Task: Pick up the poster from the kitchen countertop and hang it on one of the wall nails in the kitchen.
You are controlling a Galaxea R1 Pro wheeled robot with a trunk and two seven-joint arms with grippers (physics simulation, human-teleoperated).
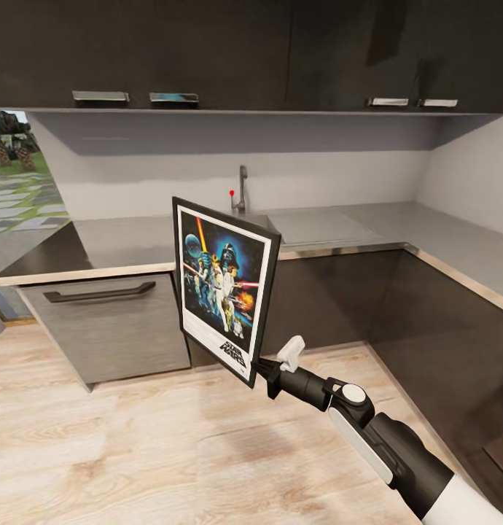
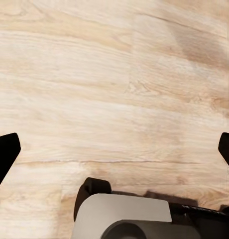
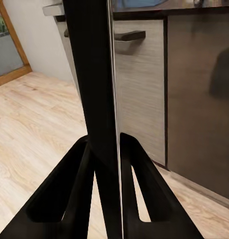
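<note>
The poster [image 1: 224, 283] hangs upright and slightly turned in the air in front of the kitchen countertop [image 1: 120, 244], its black frame and Star Wars picture facing me. My right gripper [image 1: 263, 369] is shut on its lower right corner. In the right wrist view the poster [image 3: 92, 74] is edge-on, pinched between the two black fingers [image 3: 69, 199] of the right gripper [image 3: 107, 149]. My left gripper [image 2: 114, 149] is open over the plank floor, holding nothing. A small red speck [image 1: 231, 193] sits on the wall beside the tap. The wall nails are too small to make out.
Dark upper cabinets [image 1: 208, 51] hang over the L-shaped worktop. A steel tap [image 1: 242, 186] stands at the sink. Below are a grey drawer front with a dark handle [image 1: 98, 293] and dark cabinet doors [image 1: 332, 299]. Light-wood floor [image 1: 135, 452] lies in front. An opening outdoors [image 1: 11, 168] is far left.
</note>
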